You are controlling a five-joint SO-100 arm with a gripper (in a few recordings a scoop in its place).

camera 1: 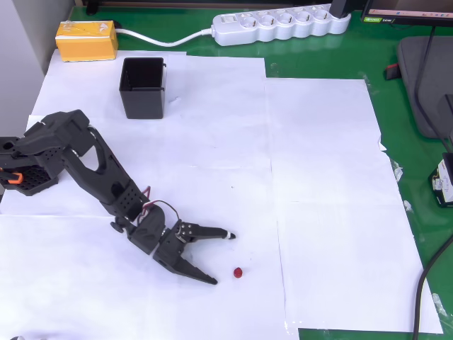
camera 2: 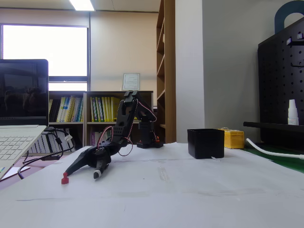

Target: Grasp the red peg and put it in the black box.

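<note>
The small red peg (camera 2: 64, 178) stands upright on white paper; the hand (camera 1: 224, 258) spreads wide just beside it, square black box (camera 1: 142, 88) well apart.

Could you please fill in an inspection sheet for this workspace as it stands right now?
Surface: white paper sheets taped over a green mat.
Job's things: red peg stands upright on the paper, just ahead of the fingertips; black box stands upright and apart from the arm, nothing seen inside it.
Clutter: yellow block beside the box's far side.
Grippers: gripper open, low over the paper, peg not between the jaws.
Cables: white power strip with its lead; a dark cable at the right edge.
Surroundings: laptop, bookshelves, pegboard.
</note>
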